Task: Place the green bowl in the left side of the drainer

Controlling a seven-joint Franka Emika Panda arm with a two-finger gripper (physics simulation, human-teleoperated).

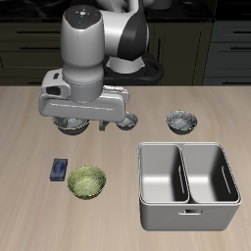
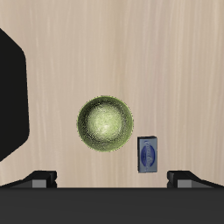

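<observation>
The green bowl [image 1: 86, 182] is small, yellow-green and speckled. It sits upright and empty on the wooden table near the front edge. In the wrist view the green bowl [image 2: 106, 123] lies out in front of the fingertips. My gripper [image 1: 86, 123] hangs high above the table, a little farther back than the bowl. In the wrist view my gripper [image 2: 114, 179] is open and empty, its fingertips [image 2: 39, 179] wide apart. The drainer [image 1: 147, 186] is a light-grey tub with two deep, empty compartments, standing beside the bowl near the front edge.
A small blue flat object [image 1: 59, 171] lies next to the green bowl, also in the wrist view [image 2: 148, 152]. A grey speckled bowl [image 1: 181, 122] stands behind the drainer. Another grey bowl [image 1: 127, 121] is partly hidden behind my hand.
</observation>
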